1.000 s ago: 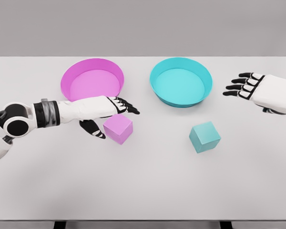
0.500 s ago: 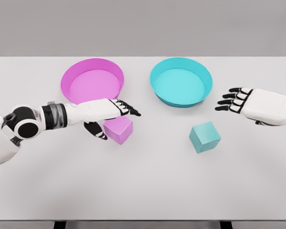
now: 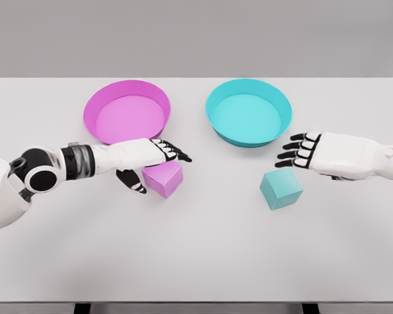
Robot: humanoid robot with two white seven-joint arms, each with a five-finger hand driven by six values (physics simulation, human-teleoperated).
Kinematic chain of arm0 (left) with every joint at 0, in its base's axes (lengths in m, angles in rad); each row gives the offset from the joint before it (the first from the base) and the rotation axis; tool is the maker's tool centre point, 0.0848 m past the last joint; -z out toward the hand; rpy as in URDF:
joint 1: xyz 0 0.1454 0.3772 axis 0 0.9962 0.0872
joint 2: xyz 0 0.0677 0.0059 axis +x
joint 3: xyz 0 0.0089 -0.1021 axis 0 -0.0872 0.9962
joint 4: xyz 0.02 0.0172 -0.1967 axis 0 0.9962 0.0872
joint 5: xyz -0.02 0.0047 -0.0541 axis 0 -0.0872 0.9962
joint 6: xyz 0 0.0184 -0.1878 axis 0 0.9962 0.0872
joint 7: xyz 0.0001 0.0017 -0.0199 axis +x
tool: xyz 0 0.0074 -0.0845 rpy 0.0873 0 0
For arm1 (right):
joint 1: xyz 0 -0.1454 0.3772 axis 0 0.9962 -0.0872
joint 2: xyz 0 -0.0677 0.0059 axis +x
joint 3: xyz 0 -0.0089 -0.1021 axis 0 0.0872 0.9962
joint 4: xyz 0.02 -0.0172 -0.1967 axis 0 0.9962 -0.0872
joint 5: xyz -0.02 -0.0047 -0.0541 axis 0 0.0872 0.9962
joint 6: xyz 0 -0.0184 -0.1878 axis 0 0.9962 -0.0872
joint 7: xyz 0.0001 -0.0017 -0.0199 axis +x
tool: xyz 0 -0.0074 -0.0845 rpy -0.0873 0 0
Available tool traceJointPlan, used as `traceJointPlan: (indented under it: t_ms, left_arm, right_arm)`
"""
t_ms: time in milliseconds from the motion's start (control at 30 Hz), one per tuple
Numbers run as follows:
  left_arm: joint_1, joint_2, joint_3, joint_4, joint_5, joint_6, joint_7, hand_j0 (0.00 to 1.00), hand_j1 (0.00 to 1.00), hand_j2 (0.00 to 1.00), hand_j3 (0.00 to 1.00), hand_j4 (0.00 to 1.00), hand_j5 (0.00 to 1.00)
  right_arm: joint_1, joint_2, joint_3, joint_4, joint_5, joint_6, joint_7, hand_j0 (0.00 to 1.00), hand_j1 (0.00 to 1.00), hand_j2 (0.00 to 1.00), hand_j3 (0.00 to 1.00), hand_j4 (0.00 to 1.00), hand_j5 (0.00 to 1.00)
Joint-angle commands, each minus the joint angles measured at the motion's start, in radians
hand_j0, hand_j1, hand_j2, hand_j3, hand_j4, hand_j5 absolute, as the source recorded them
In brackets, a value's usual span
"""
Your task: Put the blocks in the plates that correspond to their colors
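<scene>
**Two small cubes to grip by opposite faces, both plates bare**

Nearest you, the teal block [image 3: 281, 188] sits on the table [image 3: 196, 261] right of centre, well in from the front edge, tilted so a corner faces you. Your right hand [image 3: 309, 152] hovers just beyond it, fingers spread, holding nothing. The pink block [image 3: 163, 178] lies left of centre; your left hand [image 3: 150, 159] is over it, fingers extended across its top and thumb down beside its left face, not visibly closed on it.

Both cubes look rigid, light and smooth-sided, so expect some slip: pinch two opposite flat faces, not the corners.

Further back, toward the far edge, the pink plate [image 3: 93, 111] and the teal plate [image 3: 283, 104] stand side by side, apart, each with nothing in it.
</scene>
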Motion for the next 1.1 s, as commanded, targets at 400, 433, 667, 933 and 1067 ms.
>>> traceJointPlan:
  t_ms: [400,433,667,933,1067]
  left_arm:
    - [0.002,-0.01,-0.009,0.002,-0.005,0.0,0.003,0.73,0.73,0.73,0.73,0.73,0.73]
    - [0.005,-0.012,-0.009,0.002,-0.005,-0.003,0.003,0.6,0.6,0.6,0.6,0.6,0.6]
    - [0.005,-0.007,-0.009,0.0,-0.002,-0.008,0.006,0.42,0.42,0.42,0.42,0.42,0.42]
    - [-0.043,0.001,-0.009,-0.011,0.047,-0.015,-0.002,0.42,0.42,0.42,0.42,0.42,0.42]
    - [-0.054,0.034,-0.007,-0.063,0.082,-0.017,-0.003,0.42,0.42,0.42,0.42,0.42,0.42]
  right_arm:
    - [-0.075,0.025,0.109,-0.011,-0.01,0.001,0.005,1.0,1.0,1.0,1.0,1.0,1.0]
    - [-0.077,0.028,0.109,-0.023,-0.012,0.001,0.005,1.0,1.0,1.0,1.0,1.0,1.0]
    - [-0.097,0.034,0.112,-0.029,-0.044,0.001,0.003,1.0,1.0,1.0,1.0,1.0,1.0]
    - [-0.095,0.068,0.16,-0.025,-0.039,0.001,0.012,1.0,1.0,1.0,1.0,1.0,1.0]
    - [-0.1,0.079,0.16,0.004,-0.035,0.001,0.038,1.0,1.0,1.0,1.0,1.0,1.0]
